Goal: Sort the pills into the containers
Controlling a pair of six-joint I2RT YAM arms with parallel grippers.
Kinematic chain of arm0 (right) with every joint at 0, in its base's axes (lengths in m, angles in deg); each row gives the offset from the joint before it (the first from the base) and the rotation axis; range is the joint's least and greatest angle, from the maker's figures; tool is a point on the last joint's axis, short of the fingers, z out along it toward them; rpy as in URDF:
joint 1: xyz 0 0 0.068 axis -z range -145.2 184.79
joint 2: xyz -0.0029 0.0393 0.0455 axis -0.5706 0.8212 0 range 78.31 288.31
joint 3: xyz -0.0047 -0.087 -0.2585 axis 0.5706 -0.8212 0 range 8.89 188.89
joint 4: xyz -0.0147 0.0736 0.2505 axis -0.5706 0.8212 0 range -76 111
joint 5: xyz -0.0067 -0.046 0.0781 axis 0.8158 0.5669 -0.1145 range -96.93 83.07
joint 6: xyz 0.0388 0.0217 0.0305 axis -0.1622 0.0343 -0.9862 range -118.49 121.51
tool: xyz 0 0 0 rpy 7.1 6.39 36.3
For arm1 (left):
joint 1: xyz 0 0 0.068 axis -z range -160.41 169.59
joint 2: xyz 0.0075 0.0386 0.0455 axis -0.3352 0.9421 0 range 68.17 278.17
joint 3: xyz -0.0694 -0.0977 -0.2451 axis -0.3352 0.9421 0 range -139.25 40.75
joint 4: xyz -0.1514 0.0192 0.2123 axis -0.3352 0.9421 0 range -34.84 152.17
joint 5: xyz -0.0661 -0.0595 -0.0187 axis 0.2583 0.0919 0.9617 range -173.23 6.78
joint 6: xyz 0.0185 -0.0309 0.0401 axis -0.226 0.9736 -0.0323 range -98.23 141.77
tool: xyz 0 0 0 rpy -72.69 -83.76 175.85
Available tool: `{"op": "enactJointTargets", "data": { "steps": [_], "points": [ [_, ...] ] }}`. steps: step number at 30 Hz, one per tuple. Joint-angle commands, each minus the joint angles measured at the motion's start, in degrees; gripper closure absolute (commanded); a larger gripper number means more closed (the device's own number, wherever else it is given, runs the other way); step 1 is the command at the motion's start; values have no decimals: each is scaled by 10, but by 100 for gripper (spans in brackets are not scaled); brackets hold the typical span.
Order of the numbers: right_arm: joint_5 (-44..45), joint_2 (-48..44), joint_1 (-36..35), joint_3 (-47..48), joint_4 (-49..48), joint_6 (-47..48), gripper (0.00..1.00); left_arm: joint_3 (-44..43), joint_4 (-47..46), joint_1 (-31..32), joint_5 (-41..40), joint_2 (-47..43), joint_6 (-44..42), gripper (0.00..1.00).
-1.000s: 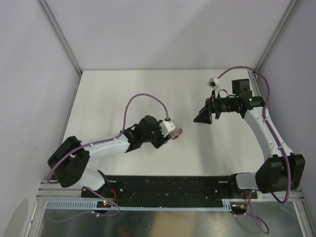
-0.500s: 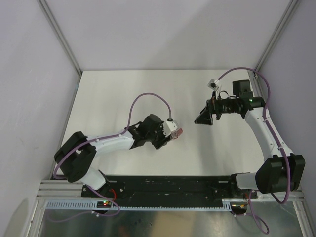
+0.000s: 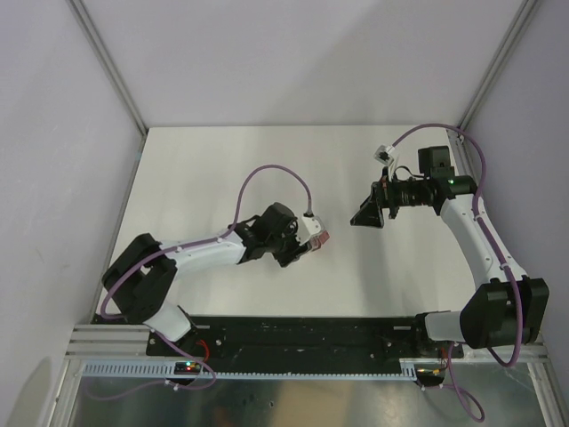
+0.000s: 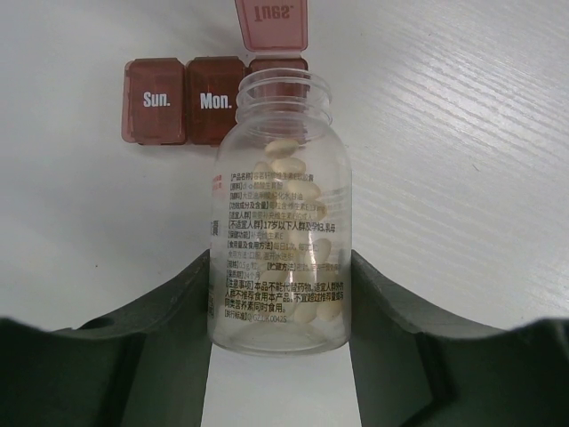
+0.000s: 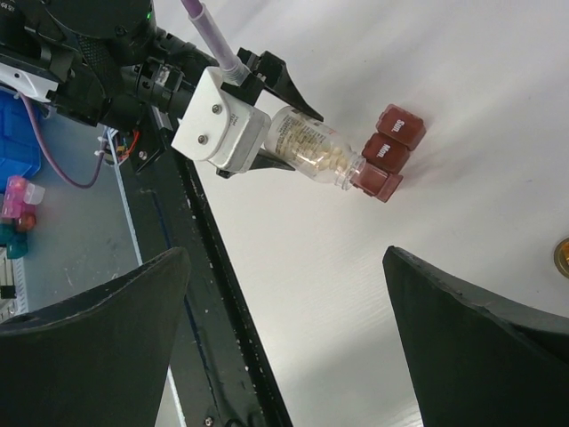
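Three dark red containers (image 4: 213, 98), one lid (image 4: 271, 22) raised; left tool (image 4: 280, 276) clamps pill bottle (image 4: 280, 178), right tool (image 5: 284, 302) apart.

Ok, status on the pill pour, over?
Left pincer shut on bottle, mouth at open Tues box. Pills in bottle, none seen out. Right pincer open, apart. Nothing in the way.

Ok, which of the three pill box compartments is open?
The Tues one, at the end beside Mon: its lid stands flipped back, while Sun and Mon are closed. The mouth of the clear bottle sits at it.
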Motion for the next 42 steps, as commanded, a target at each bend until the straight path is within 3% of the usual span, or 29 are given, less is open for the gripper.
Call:
{"op": "enactJointTargets", "data": {
  "steps": [1, 42],
  "points": [
    [-16, -15, 2, 0, 2, 10, 4, -31, 15, -4, -8, 5, -12, 100],
    [-14, -19, 3, -8, 18, 25, 2, -143, 156, -2, -31, 50, -33, 100]
  ]
}}
